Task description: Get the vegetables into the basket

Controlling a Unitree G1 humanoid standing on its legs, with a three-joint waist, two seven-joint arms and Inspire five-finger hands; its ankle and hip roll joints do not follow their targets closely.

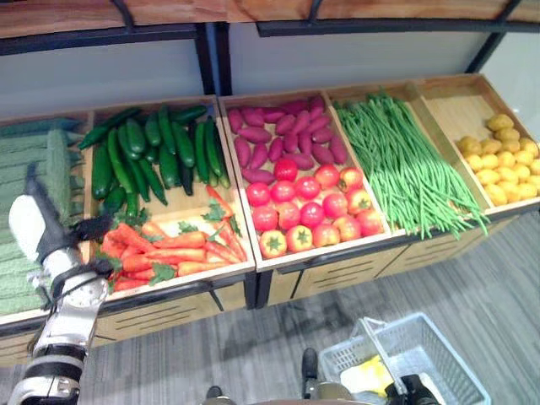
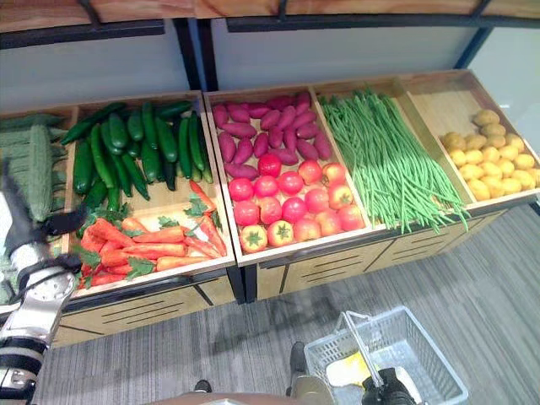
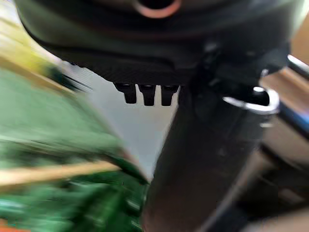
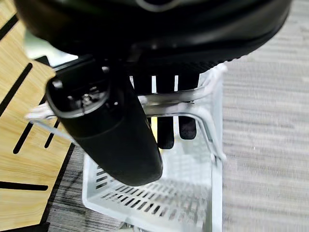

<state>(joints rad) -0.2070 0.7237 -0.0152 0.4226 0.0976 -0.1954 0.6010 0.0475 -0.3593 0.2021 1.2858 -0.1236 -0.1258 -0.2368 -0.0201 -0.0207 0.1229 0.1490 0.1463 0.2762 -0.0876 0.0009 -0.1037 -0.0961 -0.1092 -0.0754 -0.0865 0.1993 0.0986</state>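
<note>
**Left hand raised at carrot bin, right hand hooked on basket handle**

Far left: bin of pale ridged green gourds [image 1: 52,164]. Left hand [image 1: 40,226] raised over front-left corner of the display, between gourds and carrots [image 1: 169,249], white-covered thumb up; left wrist view too blurred to tell whether fingers are spread or curled, nothing seen in it. Next bin: dark cucumbers [image 1: 148,152] at back, carrots with green tops at front. Middle bin: purple sweet potatoes [image 1: 287,135] at back, red tomatoes [image 1: 308,211] in front, some orange-yellow ones in the front row. Then long green beans [image 1: 405,164] heaped lengthwise, tips hanging over front edge. Far right bin: yellow potatoes [image 1: 499,160] piled at right side, bare wood beside. All on slanted wooden display [image 1: 337,268]. Lower right, on grey floor [image 1: 498,287]: pale plastic basket [image 1: 430,354], something yellow inside, well apart from the bins. Right hand [image 4: 166,123] curled round basket handle [image 4: 193,104], fingers hooked under the metal bar.
</note>
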